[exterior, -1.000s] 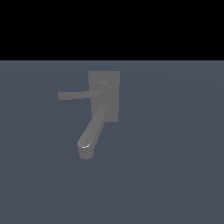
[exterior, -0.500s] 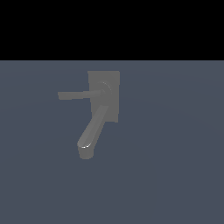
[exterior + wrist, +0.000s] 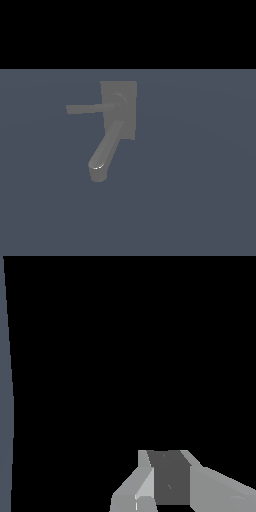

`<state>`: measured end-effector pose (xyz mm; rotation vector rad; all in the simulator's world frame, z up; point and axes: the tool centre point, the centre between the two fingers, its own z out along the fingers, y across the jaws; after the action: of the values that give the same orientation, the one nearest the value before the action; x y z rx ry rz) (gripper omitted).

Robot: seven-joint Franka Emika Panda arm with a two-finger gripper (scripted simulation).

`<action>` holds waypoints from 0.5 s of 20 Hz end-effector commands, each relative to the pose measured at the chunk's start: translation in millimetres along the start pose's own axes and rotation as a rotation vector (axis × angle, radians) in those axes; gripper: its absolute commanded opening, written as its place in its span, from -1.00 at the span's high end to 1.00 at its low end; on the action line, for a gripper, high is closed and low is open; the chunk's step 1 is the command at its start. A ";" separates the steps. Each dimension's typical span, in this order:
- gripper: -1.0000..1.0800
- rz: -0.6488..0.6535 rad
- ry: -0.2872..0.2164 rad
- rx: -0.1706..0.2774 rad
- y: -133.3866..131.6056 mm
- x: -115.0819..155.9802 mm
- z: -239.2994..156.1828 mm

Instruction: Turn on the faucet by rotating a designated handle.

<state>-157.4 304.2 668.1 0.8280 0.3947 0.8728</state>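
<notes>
Handle (image 3: 85, 108) looks stiff, thin and slick; you should push near its free tip, far from your pincer (image 3: 165, 491), whose opening you cannot tell.

Pale grey gripper seen only from the wrist

The exterior view shows no arm, wrist or gripper at all. In the wrist view, the light grey, blocky gripper (image 3: 167, 491) shows at the frame's edge: a darker grey flat panel sits in the middle, flanked by paler angled faces on either side, one of them running off toward the corner as a long slab. The fingertips are cut off by the frame, so how far apart the jaws stand cannot be told. Nothing is seen between them, and most of the view beyond is plain black.
</notes>
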 end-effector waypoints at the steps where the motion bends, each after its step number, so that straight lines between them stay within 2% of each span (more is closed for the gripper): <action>1: 1.00 -0.084 0.079 -0.042 -23.7 28.0 -16.8; 6: 1.00 -0.263 0.232 -0.095 -87.8 74.4 -49.6; 10: 1.00 -0.418 0.351 -0.111 -153.0 100.2 -74.7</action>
<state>-77.2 361.4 530.4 0.5031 0.7334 0.6774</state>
